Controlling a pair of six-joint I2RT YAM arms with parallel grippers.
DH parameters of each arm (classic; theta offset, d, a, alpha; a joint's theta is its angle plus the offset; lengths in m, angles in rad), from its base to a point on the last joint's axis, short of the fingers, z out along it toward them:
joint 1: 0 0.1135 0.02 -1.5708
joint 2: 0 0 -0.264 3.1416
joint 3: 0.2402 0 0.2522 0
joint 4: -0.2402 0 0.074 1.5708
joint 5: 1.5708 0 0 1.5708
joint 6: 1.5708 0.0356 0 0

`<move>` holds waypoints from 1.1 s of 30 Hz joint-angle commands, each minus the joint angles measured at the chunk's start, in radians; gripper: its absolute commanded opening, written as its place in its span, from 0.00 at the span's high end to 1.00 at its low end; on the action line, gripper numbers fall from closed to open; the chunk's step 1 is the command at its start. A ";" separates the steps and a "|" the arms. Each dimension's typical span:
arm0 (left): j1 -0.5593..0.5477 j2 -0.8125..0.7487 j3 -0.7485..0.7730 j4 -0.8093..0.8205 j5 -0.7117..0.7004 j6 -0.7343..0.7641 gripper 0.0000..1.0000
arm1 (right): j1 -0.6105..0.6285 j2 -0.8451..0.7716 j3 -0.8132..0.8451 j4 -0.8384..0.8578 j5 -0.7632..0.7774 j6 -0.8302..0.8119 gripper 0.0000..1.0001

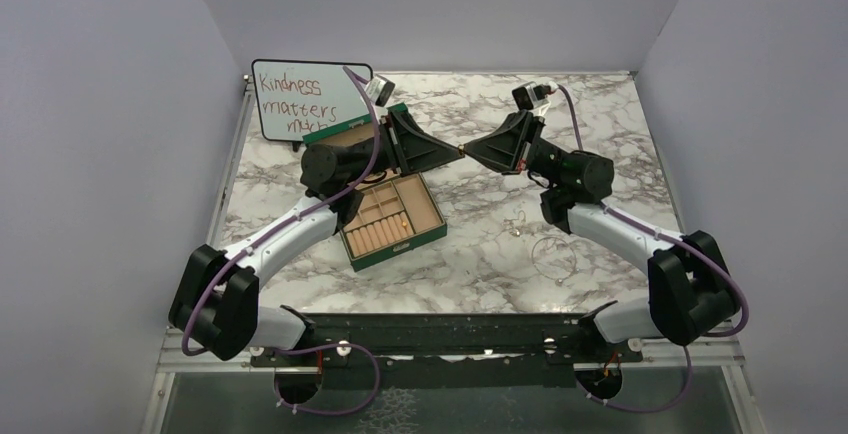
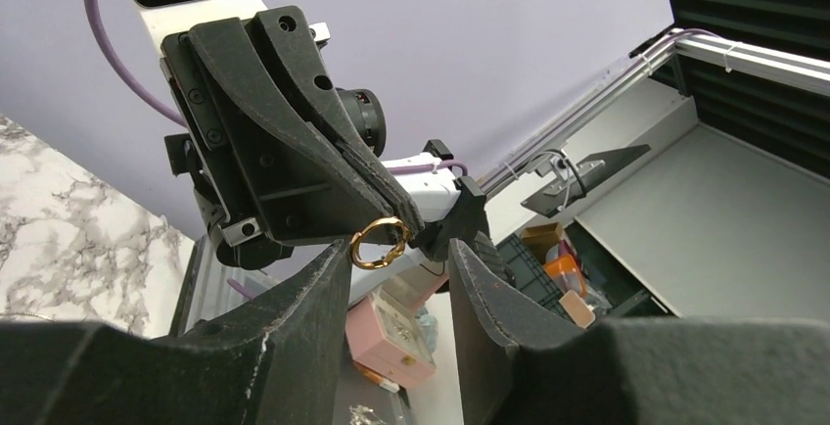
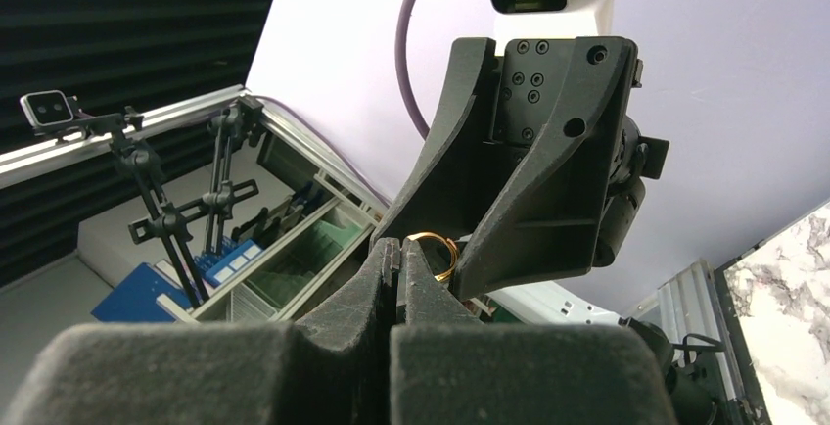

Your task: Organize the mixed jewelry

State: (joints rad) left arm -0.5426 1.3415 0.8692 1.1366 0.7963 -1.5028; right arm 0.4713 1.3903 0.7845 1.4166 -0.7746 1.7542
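Both grippers meet tip to tip in the air above the table. My right gripper [image 1: 471, 150] [image 3: 398, 249] is shut on a small gold ring [image 3: 438, 252] [image 2: 380, 242], which sticks out from its tips. My left gripper [image 1: 457, 151] [image 2: 396, 254] is open, its two fingers on either side of the ring, which is close to the left finger [image 2: 323, 283]. On the marble table lie little silver bits [image 1: 517, 224] and a thin silver wire loop [image 1: 553, 254]. A gold piece [image 1: 404, 222] sits in the green box [image 1: 425, 237].
The green box with tan compartments stands open under the left arm, its lid [image 1: 350, 136] raised at the back. A whiteboard with writing [image 1: 305, 97] leans at the back left. Purple walls enclose the table on three sides.
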 commanded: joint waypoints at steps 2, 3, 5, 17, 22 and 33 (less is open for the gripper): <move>-0.011 0.011 0.025 0.054 0.020 0.011 0.62 | 0.009 0.020 0.015 0.078 0.012 0.016 0.99; -0.011 0.009 0.025 0.054 0.019 0.014 0.64 | 0.009 0.022 0.015 0.080 0.011 0.016 0.99; -0.011 0.005 0.023 0.054 0.013 0.019 0.68 | 0.009 0.026 0.009 0.084 0.013 0.017 0.99; -0.011 -0.011 -0.003 0.054 -0.012 0.038 1.00 | 0.009 0.017 -0.010 0.079 0.023 0.004 0.99; -0.004 -0.029 -0.016 0.038 -0.031 0.060 1.00 | 0.007 -0.037 -0.030 -0.035 0.020 -0.079 0.79; 0.062 -0.093 -0.084 -0.150 -0.062 0.139 1.00 | 0.000 -0.222 0.017 -0.607 0.068 -0.500 0.39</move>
State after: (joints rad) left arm -0.4999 1.2743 0.8116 1.0420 0.7704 -1.4010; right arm 0.4721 1.2102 0.7547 1.0672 -0.7444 1.4666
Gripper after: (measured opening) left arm 0.007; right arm 0.595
